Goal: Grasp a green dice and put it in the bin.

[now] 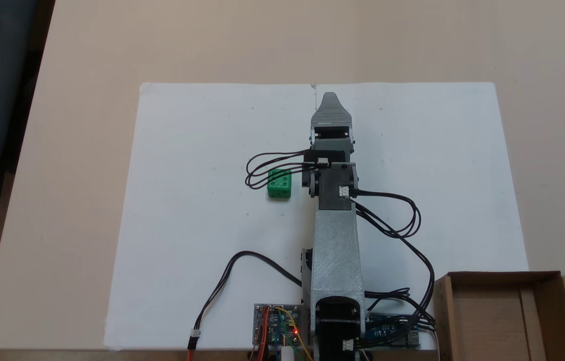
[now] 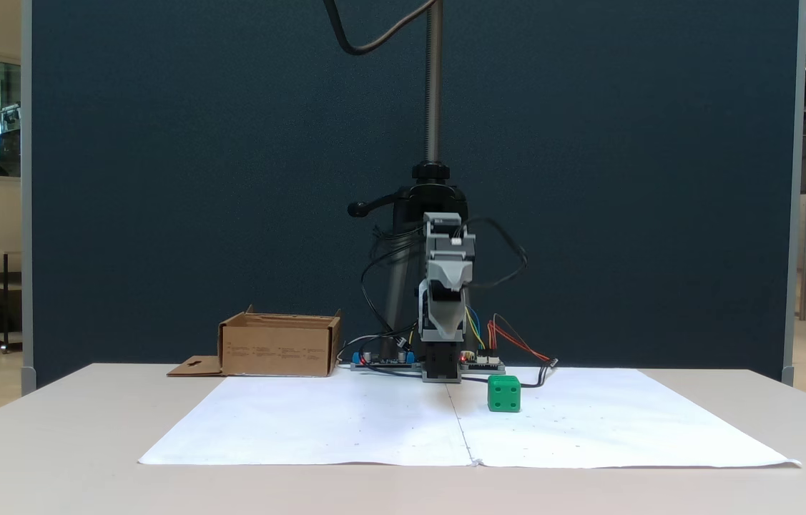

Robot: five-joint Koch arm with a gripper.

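The small bright green plastic dice (image 1: 279, 183) stands alone on the white paper sheet (image 1: 197, 150); black looped cables (image 1: 262, 168) hang just beside it. The brown cardboard bin (image 1: 505, 316) stands open-topped at the tabletop (image 1: 86, 75) edge, well apart.

arm (image 1: 336, 250): grey printed links with diagonal layer lines, black servo blocks, white connectors, looping black cables, tapered grey tool (image 1: 330, 100).

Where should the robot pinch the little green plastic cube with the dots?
Probably from straight above, closing on two opposite flat side faces of the small green plastic dice. It sits flat and alone on the white paper sheet, beside the arm, so its sides are free. The grey gripper would first need to swing over it.
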